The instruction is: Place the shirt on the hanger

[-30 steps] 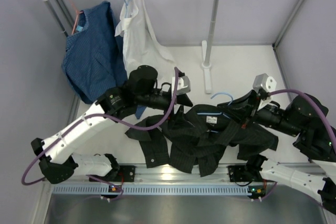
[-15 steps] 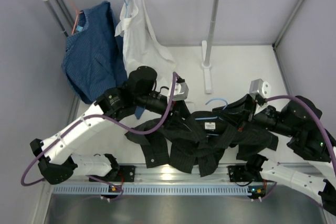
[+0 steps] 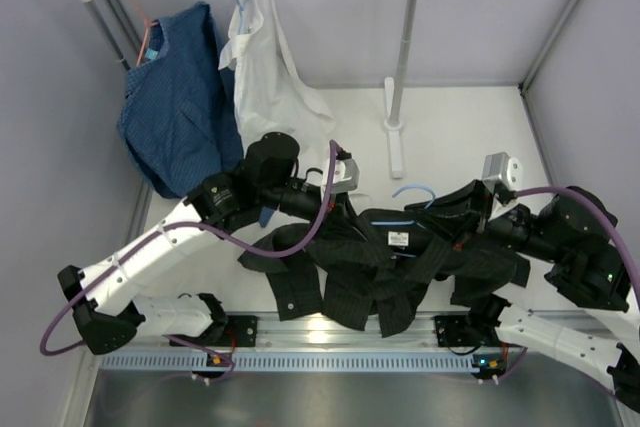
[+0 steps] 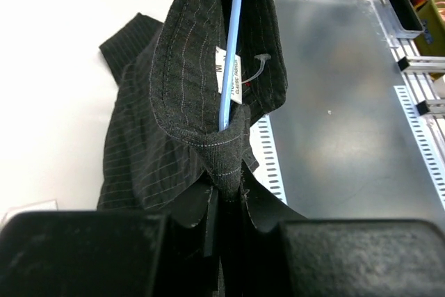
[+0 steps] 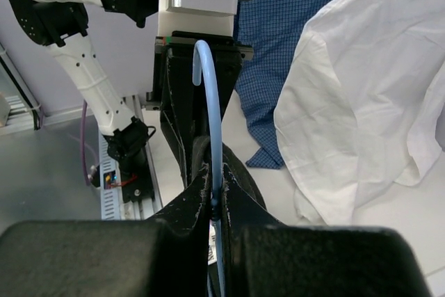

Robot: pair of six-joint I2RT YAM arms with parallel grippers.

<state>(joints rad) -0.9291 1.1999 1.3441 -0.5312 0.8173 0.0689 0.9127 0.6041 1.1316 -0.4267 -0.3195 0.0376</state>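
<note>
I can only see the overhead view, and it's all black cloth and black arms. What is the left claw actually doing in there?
Observer: The left wrist camera shows the left gripper pinched shut on the shirt, at the edge of its collar.
Operator: Where does the hanger go?
Observer: The light-blue hanger runs inside the collar, right past a white label.
Operator: And the other claw?
Observer: The right wrist camera shows the right gripper shut on the hanger's thin wire, which arches up beyond its fingers.
</note>
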